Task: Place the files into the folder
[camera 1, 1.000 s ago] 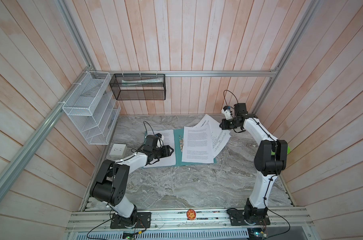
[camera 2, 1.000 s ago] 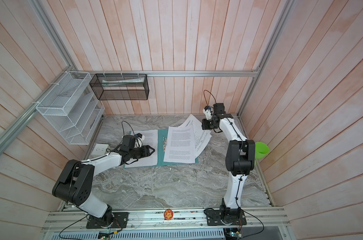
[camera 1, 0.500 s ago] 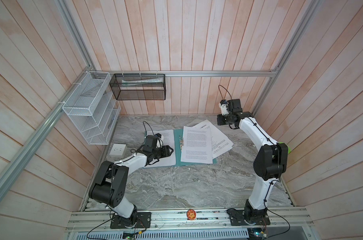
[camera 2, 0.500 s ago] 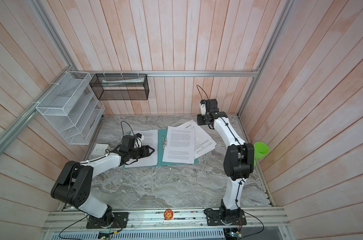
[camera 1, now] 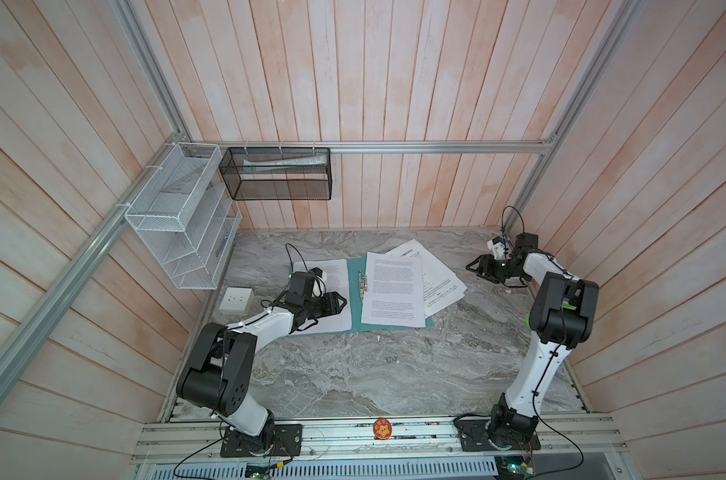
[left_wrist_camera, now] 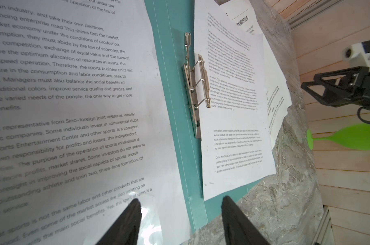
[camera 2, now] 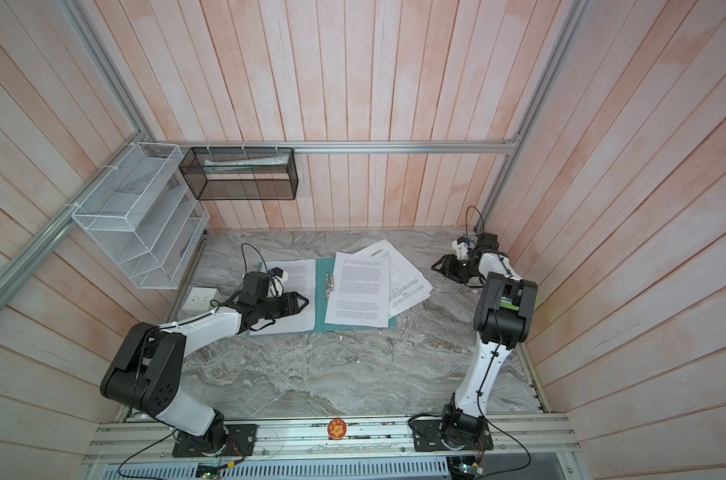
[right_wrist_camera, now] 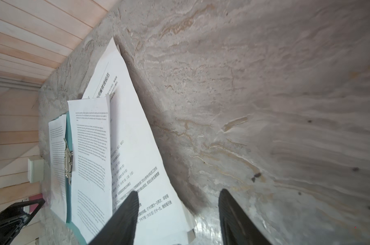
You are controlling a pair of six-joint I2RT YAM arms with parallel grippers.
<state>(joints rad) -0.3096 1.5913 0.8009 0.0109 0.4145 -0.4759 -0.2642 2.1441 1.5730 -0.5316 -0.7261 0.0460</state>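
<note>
The teal folder (camera 1: 355,299) (camera 2: 320,299) lies open on the marble table, its metal clip (left_wrist_camera: 195,89) (right_wrist_camera: 68,161) along the spine. One of the files (camera 1: 332,274) (left_wrist_camera: 74,84) covers its left cover, and another (camera 1: 394,291) (camera 2: 359,291) its right cover. More files (camera 1: 440,282) (camera 2: 407,282) (right_wrist_camera: 137,148) fan out to the right, partly off the folder. My left gripper (camera 1: 344,303) (camera 2: 307,301) (left_wrist_camera: 181,203) hovers open over the left sheet's edge. Just right of the fanned sheets, my right gripper (camera 1: 469,268) (camera 2: 434,268) (right_wrist_camera: 177,194) stands open and holds nothing.
A white wire rack (camera 1: 178,232) and a black mesh basket (camera 1: 276,174) hang on the back-left walls. A white socket block (camera 1: 236,300) sits left of the folder. A green object (left_wrist_camera: 345,135) is at the right wall. A round badge (camera 1: 382,428) sits on the front rail.
My right gripper has opened and let go of the raised sheet, which now lies flat in the fan. It has drawn back to the right. The left arm has not moved.
</note>
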